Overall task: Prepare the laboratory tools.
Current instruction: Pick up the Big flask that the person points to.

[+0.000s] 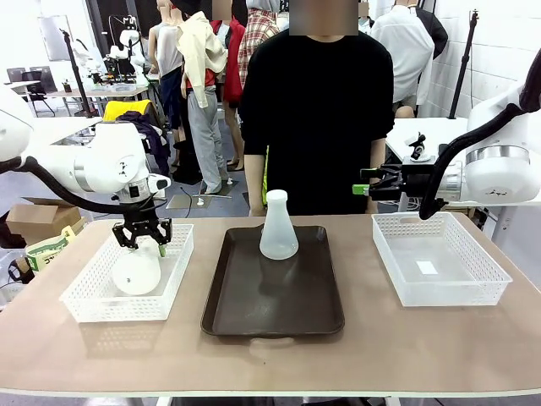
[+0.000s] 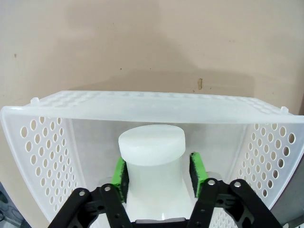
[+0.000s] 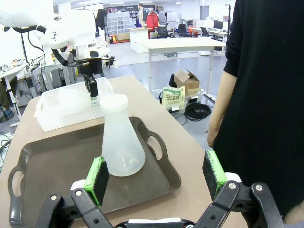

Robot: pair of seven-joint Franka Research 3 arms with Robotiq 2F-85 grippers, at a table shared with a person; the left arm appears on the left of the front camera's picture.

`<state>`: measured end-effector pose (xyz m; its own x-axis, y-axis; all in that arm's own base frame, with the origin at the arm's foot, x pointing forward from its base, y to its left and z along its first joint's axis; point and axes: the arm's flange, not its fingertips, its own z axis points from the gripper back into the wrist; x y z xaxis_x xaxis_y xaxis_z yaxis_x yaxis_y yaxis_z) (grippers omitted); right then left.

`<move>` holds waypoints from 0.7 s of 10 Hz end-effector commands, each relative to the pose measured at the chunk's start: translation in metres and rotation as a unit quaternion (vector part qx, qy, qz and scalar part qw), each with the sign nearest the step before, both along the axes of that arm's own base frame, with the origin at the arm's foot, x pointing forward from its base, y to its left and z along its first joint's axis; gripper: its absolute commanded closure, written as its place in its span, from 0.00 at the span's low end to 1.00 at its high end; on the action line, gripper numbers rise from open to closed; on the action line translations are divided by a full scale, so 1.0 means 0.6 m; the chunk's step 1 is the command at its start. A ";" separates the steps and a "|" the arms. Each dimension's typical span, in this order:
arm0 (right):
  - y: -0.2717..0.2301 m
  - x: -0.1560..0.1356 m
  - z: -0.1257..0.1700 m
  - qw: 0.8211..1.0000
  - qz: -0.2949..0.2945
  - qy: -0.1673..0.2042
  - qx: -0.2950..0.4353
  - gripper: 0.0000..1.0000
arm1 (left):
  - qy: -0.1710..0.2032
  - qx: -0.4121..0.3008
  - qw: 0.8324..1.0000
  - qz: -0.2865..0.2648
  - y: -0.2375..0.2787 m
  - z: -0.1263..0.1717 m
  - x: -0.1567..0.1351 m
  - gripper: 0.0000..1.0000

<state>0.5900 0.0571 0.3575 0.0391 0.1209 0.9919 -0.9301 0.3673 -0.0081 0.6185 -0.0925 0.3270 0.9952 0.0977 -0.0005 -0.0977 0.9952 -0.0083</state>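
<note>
A frosted translucent white conical flask (image 1: 135, 272) lies on its side in the white perforated plastic basket (image 1: 93, 309) at the robot's left end of the table, its narrow neck (image 2: 152, 156) lying between the fingers of the left gripper (image 1: 142, 241). In the left wrist view the gripper's green pads (image 2: 120, 175) stand narrow on either side of the neck, one against it and the other just beside it. They do not grip the neck yet. The basket's far rim (image 2: 142, 107) runs across just beyond the flask's flat top.

A second frosted white conical flask (image 1: 278, 227) stands upright and alone near the far edge of the dark brown handled tray (image 1: 273, 313) at the middle of the table, well apart from both grippers.

The right gripper (image 1: 372, 184) hangs in the air above the table's far edge, pointing toward the middle, beside the second white perforated basket (image 1: 448, 298). Its jaws are spread wide and hold nothing. The right wrist view looks past its green pads (image 3: 97, 178) at the flask on the tray (image 3: 121, 140).

A person in a black short-sleeved top (image 1: 317, 118) stands at the far side of the light brown table (image 1: 270, 364), behind the tray.
</note>
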 end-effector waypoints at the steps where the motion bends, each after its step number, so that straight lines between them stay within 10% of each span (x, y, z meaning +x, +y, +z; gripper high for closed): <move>1: 0.002 -0.001 0.000 1.000 -0.002 0.002 -0.002 0.00 | -0.010 0.030 0.999 0.015 -0.002 0.004 -0.002 0.86; 2: 0.002 -0.001 0.000 1.000 -0.002 0.002 -0.002 0.00 | -0.010 0.036 0.999 0.018 -0.002 0.005 -0.004 1.00; 7: 0.002 -0.001 0.000 1.000 -0.002 0.002 -0.002 0.00 | 0.018 0.018 0.999 0.025 0.001 0.002 -0.005 1.00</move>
<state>0.5900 0.0571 0.3575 0.0391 0.1209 0.9919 -0.9301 0.3673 -0.0082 0.6169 -0.0927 0.3270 0.9927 0.1207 -0.0011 -0.1206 0.9920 0.0368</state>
